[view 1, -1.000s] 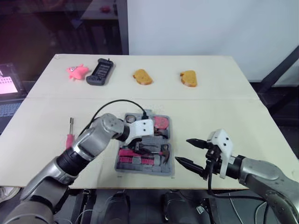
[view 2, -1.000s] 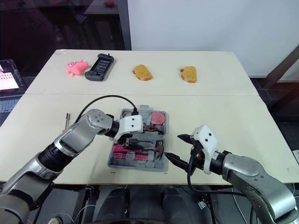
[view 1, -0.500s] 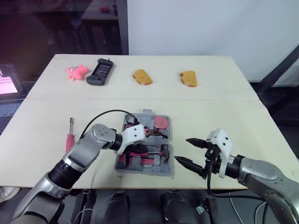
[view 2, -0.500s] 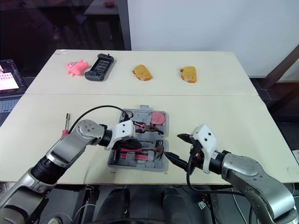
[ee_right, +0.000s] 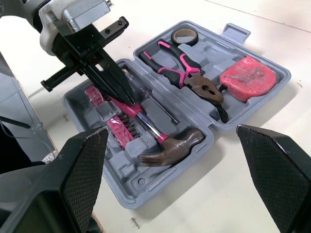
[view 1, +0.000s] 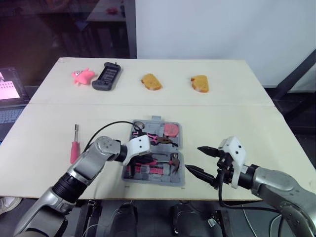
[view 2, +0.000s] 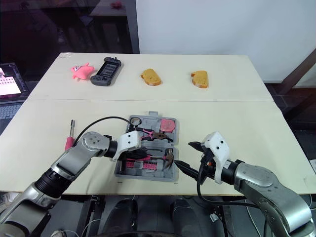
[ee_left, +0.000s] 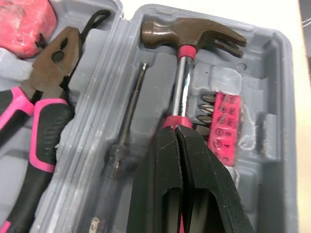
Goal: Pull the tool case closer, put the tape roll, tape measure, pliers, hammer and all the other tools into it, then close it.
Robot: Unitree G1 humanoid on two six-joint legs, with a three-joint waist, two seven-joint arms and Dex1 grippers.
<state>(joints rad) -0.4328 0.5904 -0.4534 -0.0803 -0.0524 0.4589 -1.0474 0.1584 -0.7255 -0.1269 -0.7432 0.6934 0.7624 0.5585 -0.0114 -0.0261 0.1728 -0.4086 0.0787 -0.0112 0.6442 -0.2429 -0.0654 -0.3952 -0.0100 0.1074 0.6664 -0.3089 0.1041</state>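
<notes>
The grey tool case [view 1: 153,179] lies open near the table's front edge. Its far half holds the tape roll [ee_right: 183,35], the pink-handled pliers [ee_left: 48,63] and the pink tape measure [view 1: 170,129]. The hammer [ee_left: 187,36] and a pink bit strip [ee_left: 226,124] lie in the near half. My left gripper [ee_left: 176,130] is shut, its tips resting over the hammer's pink handle with nothing between them. To the right of the case my right gripper [view 1: 192,158] hovers open and empty. A pink screwdriver [view 1: 73,147] lies on the table left of the case.
Along the table's far side lie a pink toy [view 1: 81,75], a black handset [view 1: 105,75] and two pieces of toast [view 1: 150,81] [view 1: 199,83]. A laptop [view 1: 7,91] stands off the left edge. The case sits close to the front edge.
My left gripper has drawn back from the case's far half to the near half, uncovering the pliers there, and its fingers have closed. The right arm has stayed still.
</notes>
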